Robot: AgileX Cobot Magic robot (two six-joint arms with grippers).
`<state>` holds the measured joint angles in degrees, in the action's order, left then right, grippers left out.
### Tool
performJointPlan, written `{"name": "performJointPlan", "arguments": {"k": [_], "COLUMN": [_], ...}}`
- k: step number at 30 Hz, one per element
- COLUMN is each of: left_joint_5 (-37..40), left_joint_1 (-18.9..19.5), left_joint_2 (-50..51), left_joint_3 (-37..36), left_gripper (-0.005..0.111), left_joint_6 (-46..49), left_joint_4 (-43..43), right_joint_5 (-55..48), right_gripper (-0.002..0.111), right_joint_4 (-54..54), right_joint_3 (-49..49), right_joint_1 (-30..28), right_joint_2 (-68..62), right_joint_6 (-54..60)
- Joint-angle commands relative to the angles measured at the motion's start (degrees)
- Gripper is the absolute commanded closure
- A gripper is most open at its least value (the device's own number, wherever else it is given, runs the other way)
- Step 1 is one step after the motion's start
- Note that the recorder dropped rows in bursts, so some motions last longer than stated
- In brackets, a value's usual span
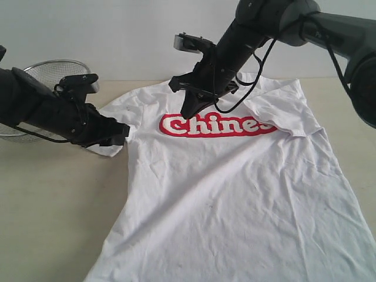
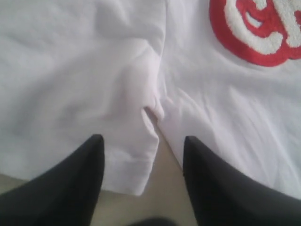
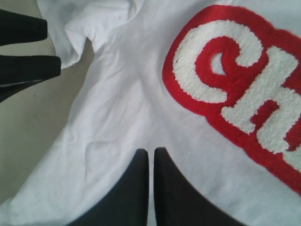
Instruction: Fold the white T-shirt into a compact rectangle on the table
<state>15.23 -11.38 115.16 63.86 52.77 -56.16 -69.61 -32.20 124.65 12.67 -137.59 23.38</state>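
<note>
Two jobs matter with the white T-shirt (image 1: 235,194) spread face-up on the surface (image 1: 47,223): the left end effector (image 2: 143,141), jaws apart astride the sleeve hem (image 2: 131,174), should bite squarely, while the right end effector (image 3: 151,153), pinched together, should stay clear above the chest beside the lettering (image 1: 214,125).

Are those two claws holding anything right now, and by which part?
Nothing is held. The left gripper stands open at the sleeve hem of the white T-shirt; the right gripper is shut near the lettering, no cloth visibly pinched.
</note>
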Motion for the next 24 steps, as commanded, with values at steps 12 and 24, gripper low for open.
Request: {"name": "performJointPlan", "arguments": {"k": [12,24], "left_joint_5": [-0.8,-2.5], "left_joint_1": [-2.1,-2.6], "left_joint_2": [2.9,3.5], "left_joint_3": [1.5,1.5], "left_gripper": [0.056,0.059], "left_joint_6": [0.2,-1.4], "left_joint_4": [4.7,11.3], "right_joint_5": [-0.4,-0.4], "right_gripper": [0.108,0.108], "right_joint_4": [0.2,0.2], "right_joint_3": [0.0,0.0], "right_joint_1": [-0.2,-0.2], "right_joint_2": [0.3,0.3], "right_joint_6": [-0.3,-0.3]}}
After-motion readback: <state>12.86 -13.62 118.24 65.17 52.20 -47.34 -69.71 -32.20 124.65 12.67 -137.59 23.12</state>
